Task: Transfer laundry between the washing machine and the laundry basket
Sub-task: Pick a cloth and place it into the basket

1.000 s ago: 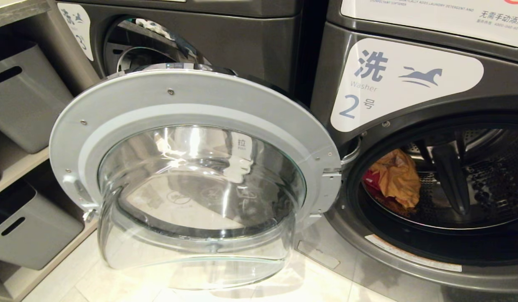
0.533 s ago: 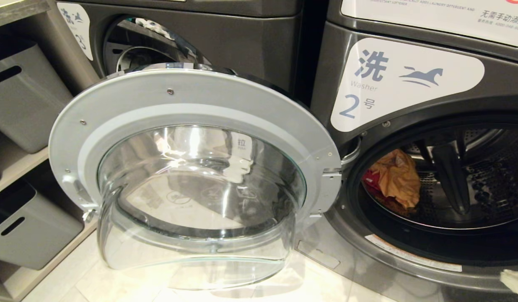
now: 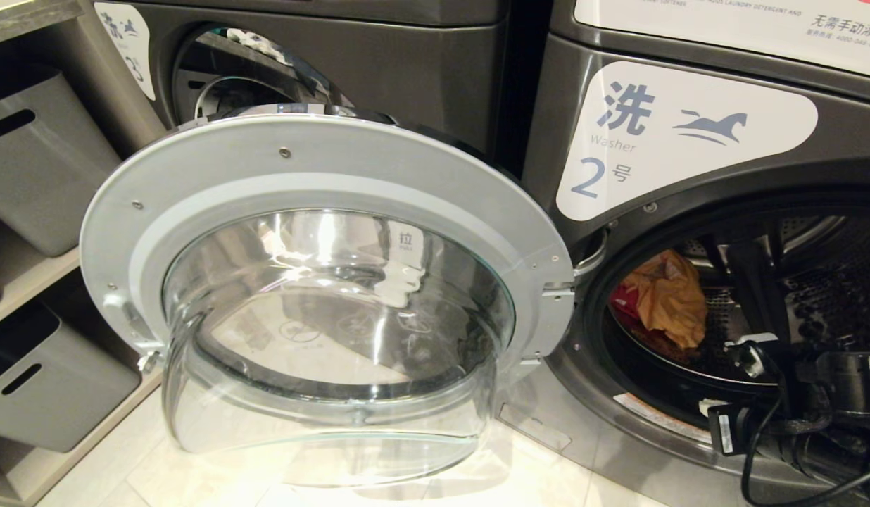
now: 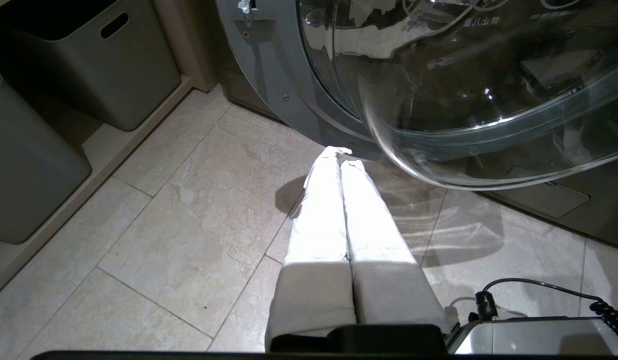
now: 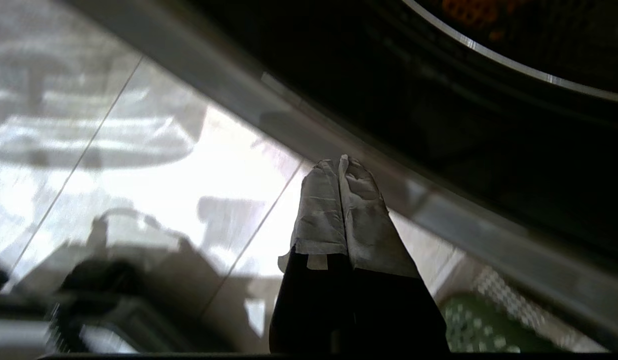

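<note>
While closed, right tool [image 5: 339,165], laundry [image 3: 664,299] beyond

Warm indoor light falls from above, throwing bright glare on the glass door bowl [image 3: 329,331] and the pale floor tiles [image 4: 189,225]. The washer drum [image 3: 794,296] stays dim, with dark arm hardware blurred in front of it. The right wrist view is smeared and murky, while the left gripper's fingers [image 4: 334,200] are blown out white, casting a soft shadow.
</note>
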